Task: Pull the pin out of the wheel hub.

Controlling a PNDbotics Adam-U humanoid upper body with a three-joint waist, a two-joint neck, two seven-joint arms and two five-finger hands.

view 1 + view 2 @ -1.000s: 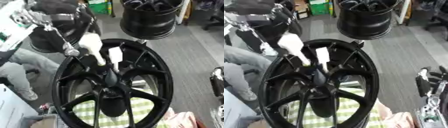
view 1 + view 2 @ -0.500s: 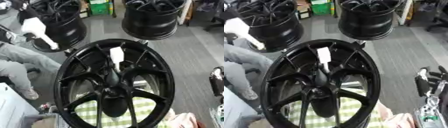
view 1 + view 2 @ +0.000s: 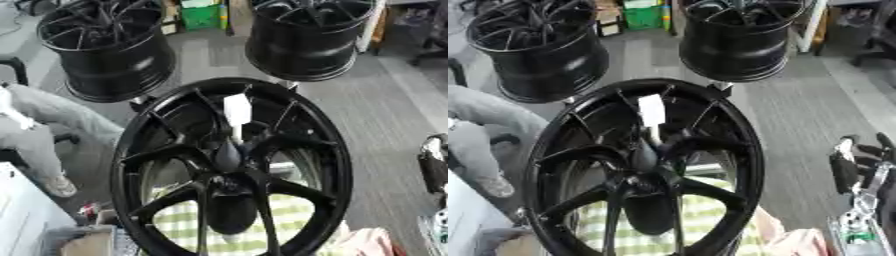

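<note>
Three black wheels in shot: one big spoked wheel hub (image 3: 232, 170) front and centre, one wheel (image 3: 105, 47) at upper left, one wheel (image 3: 308, 37) at upper right. One white pin (image 3: 237, 111) above the hub's middle. One robot hand (image 3: 859, 167) at the right edge. One green-checked cloth (image 3: 219, 227) at bottom centre.

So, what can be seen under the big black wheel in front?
Through the spokes of the wheel, a green-and-white checked cloth shows underneath. The rim and spokes cover much of the rest, so what carries the wheel can be seen only in part.
</note>
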